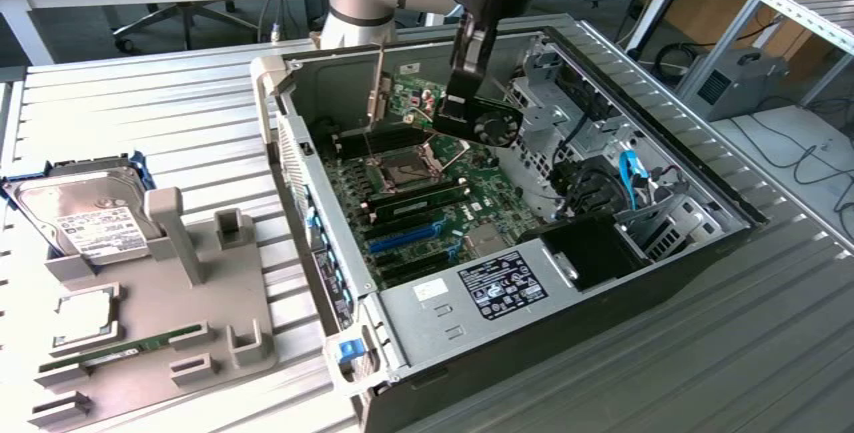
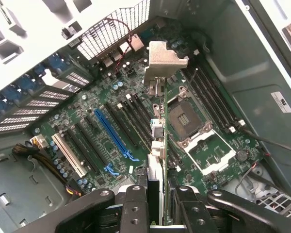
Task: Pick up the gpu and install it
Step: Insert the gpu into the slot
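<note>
The end effector (image 1: 465,88) is closed partway on the gpu (image 1: 487,125), gripping the thin card by its edge inside the open computer case (image 1: 694,253). In the exterior view the card's black face and round fan show just under the fingers. In the wrist view the gpu (image 2: 158,145) is seen edge-on, a narrow strip running away from the end effector (image 2: 160,206) to a bent silver metal bracket at its far end. Whether the card touches anything below cannot be told.

Beneath the end effector lies the green motherboard (image 2: 87,121), with a long blue slot (image 2: 111,133) just beside the card and a square metal processor socket (image 2: 184,119) on the other side.

A black label (image 1: 501,285) on the case carries white print too small to read. Well away from the end effector, toward the exterior view's left, a silver hard drive (image 1: 87,218) with an unreadable white label stands in a grey holder (image 1: 200,293) on the ribbed metal desk (image 1: 667,373).
</note>
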Controlling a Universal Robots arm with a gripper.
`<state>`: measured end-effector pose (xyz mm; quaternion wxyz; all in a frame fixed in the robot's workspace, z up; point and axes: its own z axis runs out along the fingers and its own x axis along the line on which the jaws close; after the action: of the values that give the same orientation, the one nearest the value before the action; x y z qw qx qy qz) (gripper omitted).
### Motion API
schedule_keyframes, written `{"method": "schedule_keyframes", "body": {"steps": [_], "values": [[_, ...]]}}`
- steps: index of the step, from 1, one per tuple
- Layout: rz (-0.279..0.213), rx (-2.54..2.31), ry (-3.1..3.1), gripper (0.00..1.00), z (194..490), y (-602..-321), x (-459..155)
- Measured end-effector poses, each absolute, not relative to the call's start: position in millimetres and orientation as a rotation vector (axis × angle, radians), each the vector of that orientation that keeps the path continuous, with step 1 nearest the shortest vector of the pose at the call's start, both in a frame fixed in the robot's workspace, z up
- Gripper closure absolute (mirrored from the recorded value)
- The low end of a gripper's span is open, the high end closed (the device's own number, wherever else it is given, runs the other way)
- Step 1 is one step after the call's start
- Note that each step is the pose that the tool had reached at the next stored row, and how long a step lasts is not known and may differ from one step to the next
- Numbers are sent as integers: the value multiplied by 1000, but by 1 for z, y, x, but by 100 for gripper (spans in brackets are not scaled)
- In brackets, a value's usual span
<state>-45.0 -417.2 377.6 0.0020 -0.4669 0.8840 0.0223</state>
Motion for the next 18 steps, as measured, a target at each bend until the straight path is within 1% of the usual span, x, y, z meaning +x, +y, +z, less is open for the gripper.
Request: {"method": "schedule_keyframes", "body": {"steps": [18], "values": [[70,-1511,2750,74,378,-417,-45]]}}
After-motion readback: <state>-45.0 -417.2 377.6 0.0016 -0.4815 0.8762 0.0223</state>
